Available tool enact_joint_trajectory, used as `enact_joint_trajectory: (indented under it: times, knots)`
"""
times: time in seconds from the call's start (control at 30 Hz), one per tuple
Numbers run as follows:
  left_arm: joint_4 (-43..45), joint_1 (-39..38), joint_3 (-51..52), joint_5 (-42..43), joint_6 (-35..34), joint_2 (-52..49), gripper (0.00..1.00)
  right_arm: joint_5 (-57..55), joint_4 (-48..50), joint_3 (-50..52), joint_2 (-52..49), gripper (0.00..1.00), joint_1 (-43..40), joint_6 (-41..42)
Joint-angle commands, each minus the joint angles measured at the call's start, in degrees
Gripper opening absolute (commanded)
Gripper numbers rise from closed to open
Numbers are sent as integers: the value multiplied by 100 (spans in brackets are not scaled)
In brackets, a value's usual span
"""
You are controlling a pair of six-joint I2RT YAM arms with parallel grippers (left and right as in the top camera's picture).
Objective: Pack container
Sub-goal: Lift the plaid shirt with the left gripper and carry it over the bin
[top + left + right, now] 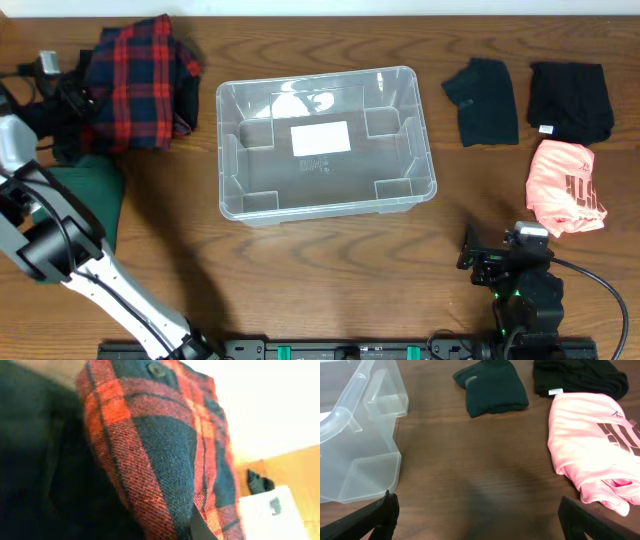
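Overhead — container (262,165) beside plaid shirt (135,80)

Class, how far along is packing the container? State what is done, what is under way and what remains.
Done: nothing; the container holds no garment. In hand: the left wrist view sits close against the plaid shirt, but a grasp cannot be confirmed; the right gripper is open. Left: the plaid shirt, green garment, dark folded garment, black garment and pink top, all outside it.

The container (365,435) sat ahead-left of my right tool (477,515); one garment (585,445) lay ahead-right on the tabletop (485,460), two more beyond it.
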State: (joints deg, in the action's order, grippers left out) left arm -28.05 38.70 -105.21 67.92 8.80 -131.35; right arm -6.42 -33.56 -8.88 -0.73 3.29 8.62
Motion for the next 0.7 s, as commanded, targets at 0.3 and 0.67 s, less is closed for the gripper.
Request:
enact_joint_trajectory:
  times: [0.3, 0.67]
  knots:
    - [315, 90, -229, 667, -699, 1196, 6, -20, -7, 15, 2, 99, 44, 76]
    - [772, 87, -229, 1287, -1910, 2201, 6, -17, -7, 15, 2, 99, 44, 76]
